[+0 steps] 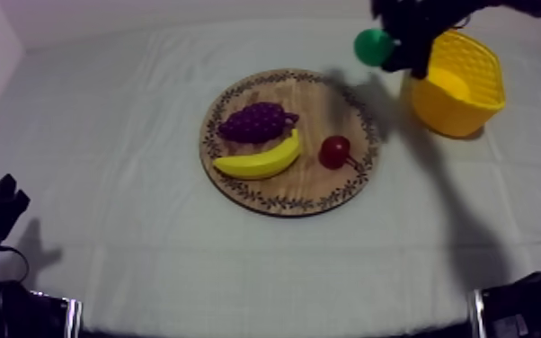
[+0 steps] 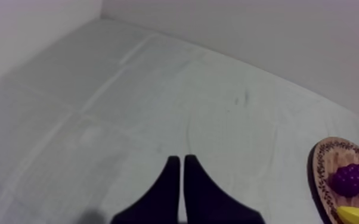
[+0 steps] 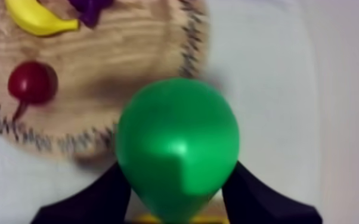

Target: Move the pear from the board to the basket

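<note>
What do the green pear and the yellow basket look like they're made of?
The green pear looks like smooth, glossy plastic: a bright highlight sits on its skin. The yellow basket seems moulded plastic with a duller finish: uniform colour and a lattice pattern in its wall.

Top cam: high, slanting down on whole table, board mid-frame. L wrist cam: low, facing out across the table, board cut off at lower right. R wrist cam: close above board, pear right at the lens. All 3 share board, banana, grapes.
</note>
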You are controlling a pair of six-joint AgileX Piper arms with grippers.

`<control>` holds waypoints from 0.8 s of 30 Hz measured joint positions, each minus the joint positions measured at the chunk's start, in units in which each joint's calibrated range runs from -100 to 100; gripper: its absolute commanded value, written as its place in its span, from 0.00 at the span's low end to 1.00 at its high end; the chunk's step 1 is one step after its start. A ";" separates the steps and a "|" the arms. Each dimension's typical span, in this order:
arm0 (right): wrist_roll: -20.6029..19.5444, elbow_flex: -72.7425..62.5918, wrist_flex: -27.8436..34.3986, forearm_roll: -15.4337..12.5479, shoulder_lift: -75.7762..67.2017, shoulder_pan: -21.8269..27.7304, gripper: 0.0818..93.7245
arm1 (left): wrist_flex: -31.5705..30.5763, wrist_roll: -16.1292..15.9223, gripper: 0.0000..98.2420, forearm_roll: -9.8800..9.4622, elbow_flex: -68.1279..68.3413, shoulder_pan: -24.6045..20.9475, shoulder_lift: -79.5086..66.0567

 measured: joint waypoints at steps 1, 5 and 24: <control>0.46 -0.16 1.36 0.04 -1.76 1.10 0.48 | 0.00 0.00 0.00 0.00 0.00 0.00 0.00; 2.21 -1.74 7.62 0.04 -7.39 5.56 0.48 | 0.00 0.00 0.00 0.00 0.00 0.00 0.00; 5.90 -3.82 11.40 1.71 -2.11 17.00 0.49 | 0.00 0.00 0.00 0.00 0.00 0.00 0.00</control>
